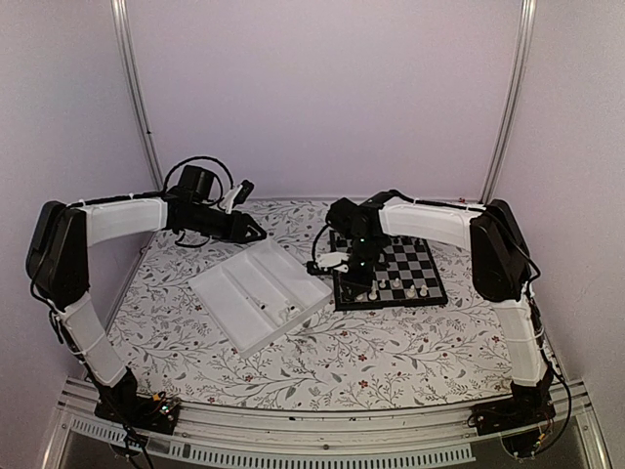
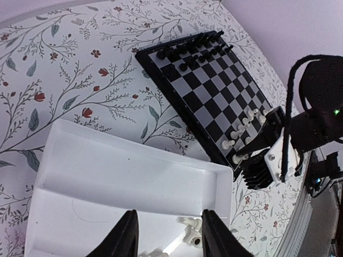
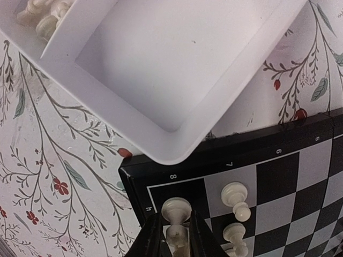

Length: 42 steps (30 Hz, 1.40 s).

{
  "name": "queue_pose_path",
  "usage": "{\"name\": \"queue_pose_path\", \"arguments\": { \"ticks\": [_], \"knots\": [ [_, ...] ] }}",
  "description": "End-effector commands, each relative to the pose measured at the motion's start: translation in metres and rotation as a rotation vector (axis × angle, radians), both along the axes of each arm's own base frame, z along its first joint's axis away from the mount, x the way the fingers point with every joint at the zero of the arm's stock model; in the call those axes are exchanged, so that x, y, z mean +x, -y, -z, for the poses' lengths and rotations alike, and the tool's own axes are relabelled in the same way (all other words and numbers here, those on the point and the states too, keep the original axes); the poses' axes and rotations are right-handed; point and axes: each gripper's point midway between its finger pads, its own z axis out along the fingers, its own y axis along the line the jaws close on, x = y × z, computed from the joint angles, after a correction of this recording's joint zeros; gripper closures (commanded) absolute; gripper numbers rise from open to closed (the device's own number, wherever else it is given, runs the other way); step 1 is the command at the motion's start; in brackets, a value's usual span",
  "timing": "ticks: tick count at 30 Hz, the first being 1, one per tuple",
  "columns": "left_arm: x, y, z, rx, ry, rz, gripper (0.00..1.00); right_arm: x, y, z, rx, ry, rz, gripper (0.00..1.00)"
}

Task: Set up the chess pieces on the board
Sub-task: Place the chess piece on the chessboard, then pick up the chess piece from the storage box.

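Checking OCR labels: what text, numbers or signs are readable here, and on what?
"8": border of the board
"7": same border
"6": same border
"5": same border
"h": same border, at the corner, faint
On the tray: nothing.
Other views: too small to read.

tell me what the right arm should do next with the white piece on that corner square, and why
Probably open the right end effector a little wider and lift straight up. The white piece looks to stand upright on the corner square of the board between the fingers, so placing seems done; a sideways exit could knock it or the white pawn beside it.
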Motion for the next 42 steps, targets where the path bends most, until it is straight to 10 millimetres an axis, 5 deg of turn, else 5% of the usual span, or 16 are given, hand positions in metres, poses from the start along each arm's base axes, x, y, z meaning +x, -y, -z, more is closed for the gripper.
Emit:
{"name": "queue_pose_path", "arguments": {
  "ticks": [1,6,11,22,29,42],
  "knots": [
    [0.001,0.004,-0.003,-0.007,-0.002,0.013,0.59,0.007,-0.004,0.004,0.013,0.002,0.017,0.77],
    [0.0,0.004,-0.002,0.0,-0.002,0.015,0.59,0.012,-0.005,-0.004,0.018,0.029,0.026,0.7],
    [-0.009,0.014,-0.005,0.116,0.087,0.033,0.59,0.018,-0.005,-0.038,0.061,0.093,0.037,0.62],
    [-0.094,0.03,0.047,0.354,-0.062,0.092,0.58,0.046,0.031,-0.134,0.325,0.268,0.171,0.58],
    [-0.118,0.05,0.073,0.378,-0.131,0.131,0.57,0.04,0.041,-0.139,0.396,0.279,0.201,0.57],
    [-0.104,0.071,0.111,0.474,-0.169,0.129,0.58,0.031,0.042,-0.117,0.399,0.236,0.192,0.57]
  ]
}}
